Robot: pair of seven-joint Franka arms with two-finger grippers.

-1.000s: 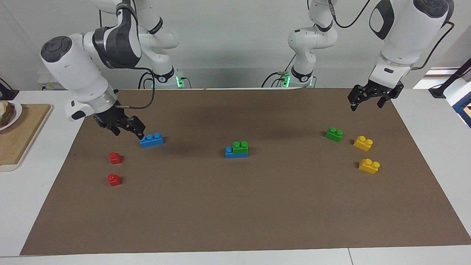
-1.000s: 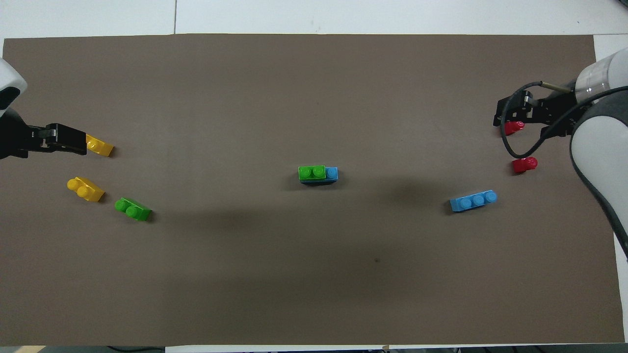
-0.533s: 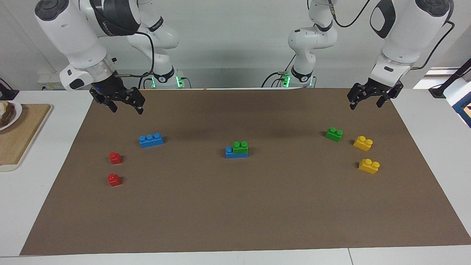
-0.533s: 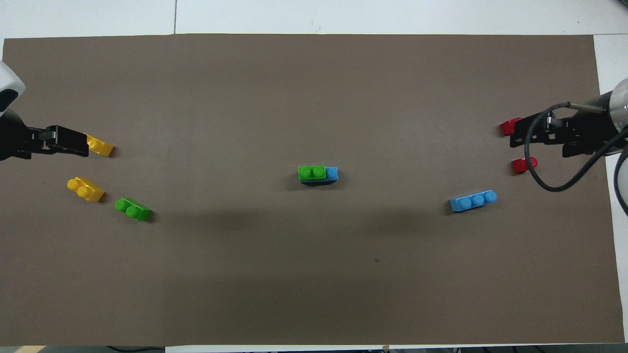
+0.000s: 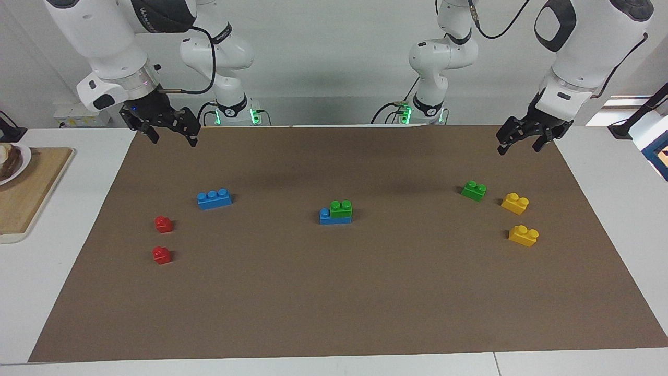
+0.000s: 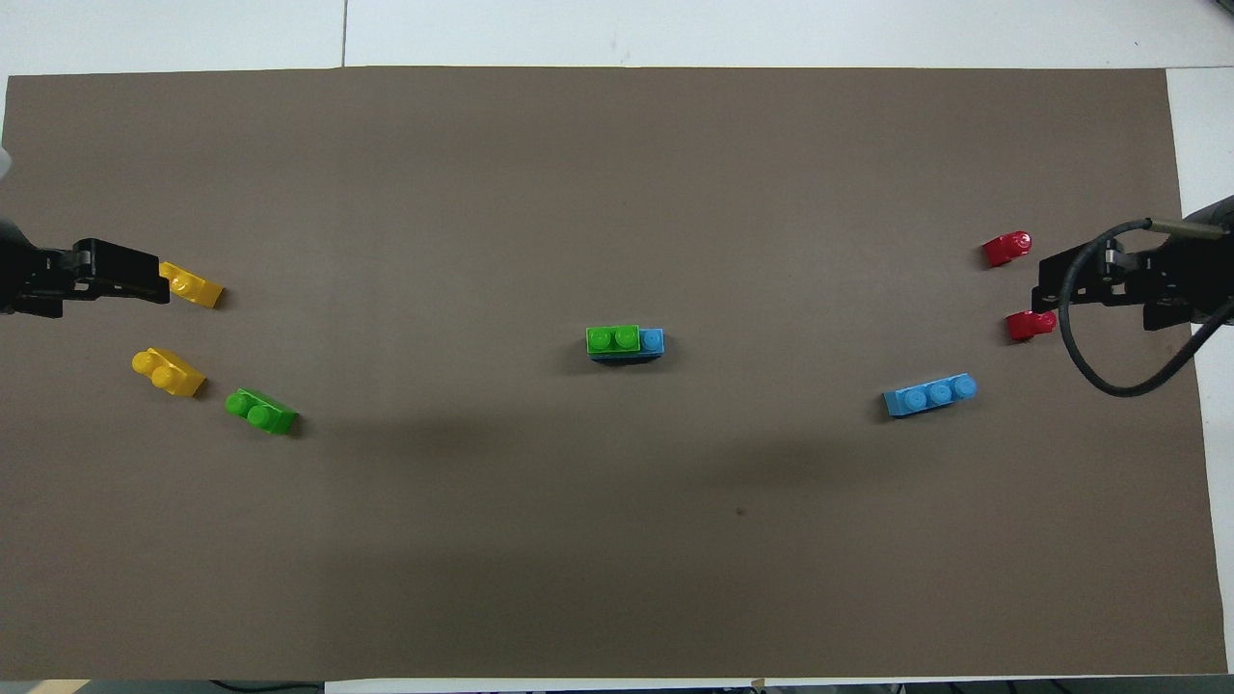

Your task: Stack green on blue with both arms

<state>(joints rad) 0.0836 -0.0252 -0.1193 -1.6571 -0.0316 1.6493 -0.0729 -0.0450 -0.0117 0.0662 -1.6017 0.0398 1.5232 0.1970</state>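
A green brick (image 5: 341, 208) sits on a blue brick (image 5: 326, 216) in the middle of the mat; the stack also shows in the overhead view (image 6: 613, 339). A loose blue brick (image 5: 214, 198) (image 6: 930, 395) lies toward the right arm's end. A loose green brick (image 5: 474, 190) (image 6: 261, 412) lies toward the left arm's end. My right gripper (image 5: 175, 141) (image 6: 1051, 287) is open, empty and raised over the right arm's end of the mat. My left gripper (image 5: 517, 150) (image 6: 145, 281) is open, empty and raised over the left arm's end of the mat, apart from the loose green brick.
Two yellow bricks (image 5: 515, 202) (image 5: 523, 235) lie beside the loose green brick. Two red bricks (image 5: 164, 224) (image 5: 162, 255) lie farther from the robots than the loose blue brick. A wooden board (image 5: 26, 193) lies off the brown mat (image 5: 334, 303) at the right arm's end.
My right gripper has risen higher and drawn back toward the robots, empty. The left gripper has barely moved. No brick has moved.
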